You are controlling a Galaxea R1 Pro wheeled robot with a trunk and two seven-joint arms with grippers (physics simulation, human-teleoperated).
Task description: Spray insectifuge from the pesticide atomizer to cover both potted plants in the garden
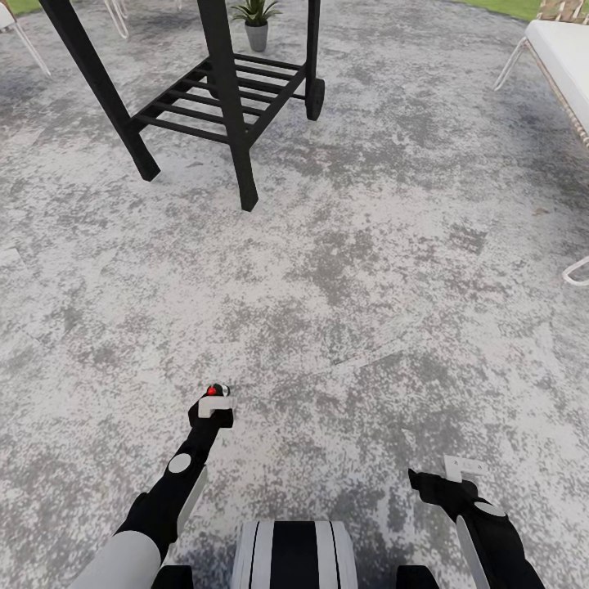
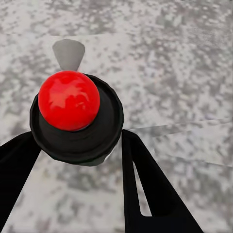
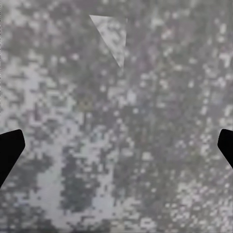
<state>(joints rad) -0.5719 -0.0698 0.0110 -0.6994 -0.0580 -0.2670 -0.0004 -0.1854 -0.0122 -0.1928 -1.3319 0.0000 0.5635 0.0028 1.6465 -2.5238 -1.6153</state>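
Observation:
The pesticide atomizer [image 1: 215, 392] shows its red nozzle spot above my left gripper [image 1: 213, 406], which is shut on it low over the grey patio. In the left wrist view the atomizer [image 2: 70, 104] is a red ball on a round dark body, wedged between the black fingers [image 2: 145, 184]. One potted plant [image 1: 255, 20], with narrow dark spiky leaves in a grey pot, stands far ahead behind a black cart. My right gripper [image 1: 446, 477] hangs open and holds nothing; in its wrist view the gripper [image 3: 116, 150] has its tips wide apart over bare paving.
A black cart with a slatted shelf [image 1: 221, 98] stands ahead left on the mottled patio [image 1: 368, 270]. A white lounger [image 1: 564, 57] sits at the far right and white chair legs [image 1: 20, 37] at the far left. Lawn [image 1: 511, 6] edges the back.

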